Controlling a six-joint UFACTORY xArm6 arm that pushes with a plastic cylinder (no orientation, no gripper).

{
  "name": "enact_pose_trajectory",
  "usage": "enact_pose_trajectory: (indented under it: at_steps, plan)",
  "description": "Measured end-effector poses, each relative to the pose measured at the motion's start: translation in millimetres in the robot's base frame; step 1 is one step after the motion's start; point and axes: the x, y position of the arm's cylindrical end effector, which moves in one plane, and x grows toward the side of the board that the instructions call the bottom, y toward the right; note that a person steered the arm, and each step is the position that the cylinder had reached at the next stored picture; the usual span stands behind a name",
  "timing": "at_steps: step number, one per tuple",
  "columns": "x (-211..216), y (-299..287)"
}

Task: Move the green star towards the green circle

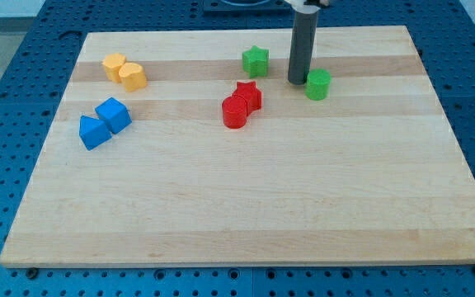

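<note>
We work over a pale wooden board (246,206) lying on a blue perforated table (7,82), and most of the board's lower half carries nothing. The blocks sit in the upper part: two blue blocks (105,121) touching at the view's left, two yellow blocks (124,71) touching above them, and a red star (248,95) pressed against a red cylinder (235,113) near the middle.

We carry no gripper, so there is nothing to spread or close; our arm ends in a dark rod whose end, my tip (296,82), rests on the board between the two green pieces. The green circle (318,84) stands just beside the tip on the view's right, perhaps touching it; we cannot tell. The green star (255,60) lies to the view's left of the tip and slightly toward the top, a little apart.

So we judge we stand on the wrong side. A push toward the circle needs us on the star's left, and bare board there gives room to circle round, passing above the star to avoid the red pair.
</note>
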Motion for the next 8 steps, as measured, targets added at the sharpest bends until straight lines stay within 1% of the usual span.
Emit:
enact_pose_trajectory:
  at_steps: [2, 3, 5, 6, 8]
  plan:
    - [-0.8, -35.3]
    - [-1.0, -61.9]
    - [0.5, -141.0]
    - [-11.4, -143.4]
    - [-19.4, -74.3]
